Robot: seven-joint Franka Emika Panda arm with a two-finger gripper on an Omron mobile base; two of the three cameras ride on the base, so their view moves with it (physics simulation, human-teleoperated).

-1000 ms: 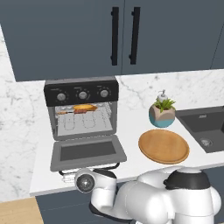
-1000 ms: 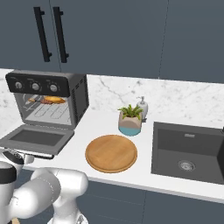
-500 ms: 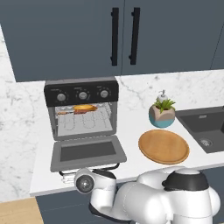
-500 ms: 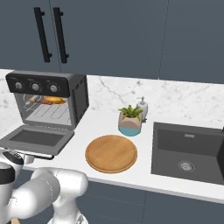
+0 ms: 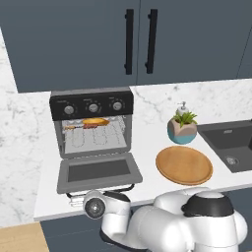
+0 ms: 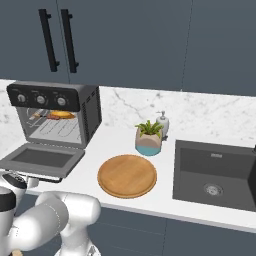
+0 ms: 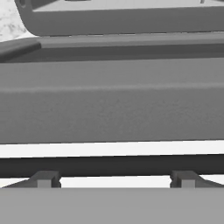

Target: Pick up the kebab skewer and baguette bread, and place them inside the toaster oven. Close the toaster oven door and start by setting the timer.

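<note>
**Food is in, door not yet shut**

The loading part looks done. The baguette (image 5: 96, 121) lies on the upper rack inside the toaster oven (image 5: 92, 123), a golden loaf just under the knobs, and the skewer (image 5: 78, 126) lies close beside it to the left, its dark meat showing against the wire. From the right-hand camera the bread (image 6: 61, 114) shows in the same spot.

What is left is the door and the timer. The door (image 5: 98, 172) hangs fully down, flat over the near part of the white surface (image 5: 147, 147), glass window facing up, its black bar handle (image 5: 101, 191) at the near edge.

The claw (image 7: 113, 177) sits low at that near edge, spread wide with nothing between its tips; seen along the hand, the dark handle bar (image 7: 112, 165) runs straight across just above the two finger tips, so I'd judge it is lining up to lift the flap. The three knobs on the black panel (image 5: 92, 106) remain to be turned afterwards.

Off to the right, the round wooden board (image 5: 184, 165), potted plant (image 5: 182, 127) and sink (image 5: 229, 142) play no part
</note>
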